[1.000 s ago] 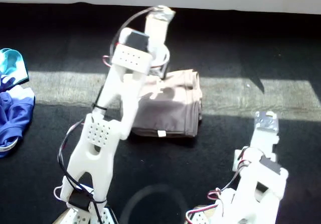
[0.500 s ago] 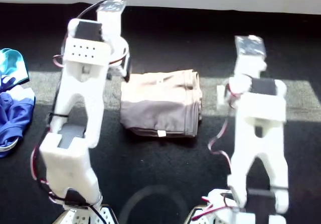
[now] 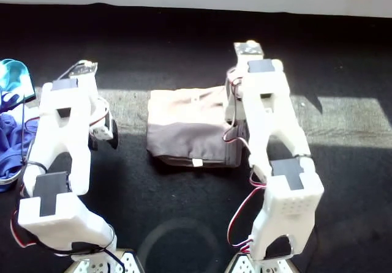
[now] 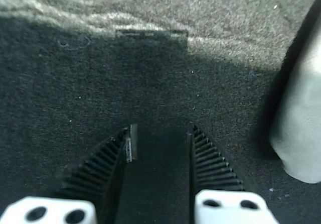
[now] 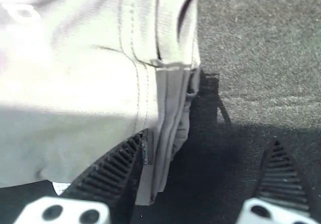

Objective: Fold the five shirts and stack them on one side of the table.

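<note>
Squarish folded shirt [image 3: 193,129] lies flat, layered edge rightward.

The folded shirt [image 3: 193,126] lies between your right gripper [image 5: 210,146], just beside it, and your left gripper [image 4: 160,133]; loose shirts [image 3: 13,132] lie beyond the left one.

The blue shirts [image 3: 8,139] run off the high view's edge.

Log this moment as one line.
left tool open above table | right tool open at edge of folded shirt | blue shirts heaped unfolded, left side
</note>
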`<state>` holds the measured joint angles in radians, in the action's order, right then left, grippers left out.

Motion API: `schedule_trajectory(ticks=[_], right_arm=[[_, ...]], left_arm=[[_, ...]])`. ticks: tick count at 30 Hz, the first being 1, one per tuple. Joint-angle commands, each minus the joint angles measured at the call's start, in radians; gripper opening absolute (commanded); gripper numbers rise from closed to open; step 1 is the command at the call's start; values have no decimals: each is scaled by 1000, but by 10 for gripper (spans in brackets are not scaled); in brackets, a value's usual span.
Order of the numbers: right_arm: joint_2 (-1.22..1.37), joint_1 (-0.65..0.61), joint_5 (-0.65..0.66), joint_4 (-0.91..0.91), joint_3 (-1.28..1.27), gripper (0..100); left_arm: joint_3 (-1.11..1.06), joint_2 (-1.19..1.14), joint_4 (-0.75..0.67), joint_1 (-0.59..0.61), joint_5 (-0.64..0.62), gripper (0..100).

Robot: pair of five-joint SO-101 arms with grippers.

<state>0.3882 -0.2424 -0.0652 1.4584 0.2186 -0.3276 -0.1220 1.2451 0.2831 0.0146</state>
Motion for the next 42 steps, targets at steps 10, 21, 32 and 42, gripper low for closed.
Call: schedule_trajectory(ticks=[10, 21, 32, 42], right_arm=[[173, -21, -89, -4, 166, 342], [364, 4, -89, -8, 282, 5], [374, 283, 150, -70, 624, 5], [403, 542, 428, -420, 664, 5]], left_arm=[[-216, 45, -241, 10, 2, 169], [-285, 44, -334, 5, 0, 168], [-295, 45, -347, 4, 0, 168], [-295, 45, -347, 4, 0, 168]])
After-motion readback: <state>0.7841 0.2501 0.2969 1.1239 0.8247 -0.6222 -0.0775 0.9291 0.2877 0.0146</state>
